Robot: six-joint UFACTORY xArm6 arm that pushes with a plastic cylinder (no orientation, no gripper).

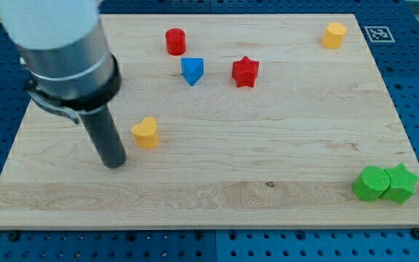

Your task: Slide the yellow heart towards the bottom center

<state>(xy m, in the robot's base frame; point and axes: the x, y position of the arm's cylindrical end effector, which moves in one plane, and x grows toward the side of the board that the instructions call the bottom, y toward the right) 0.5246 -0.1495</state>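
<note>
The yellow heart lies on the wooden board at the view's left of centre. My tip rests on the board just to the left of and slightly below the yellow heart, with a small gap between them. The dark rod rises up and to the left into the grey and white arm body at the view's top left.
A red cylinder, a blue block and a red star sit near the top centre. A yellow hexagon block is at the top right. A green cylinder and green star touch at the bottom right.
</note>
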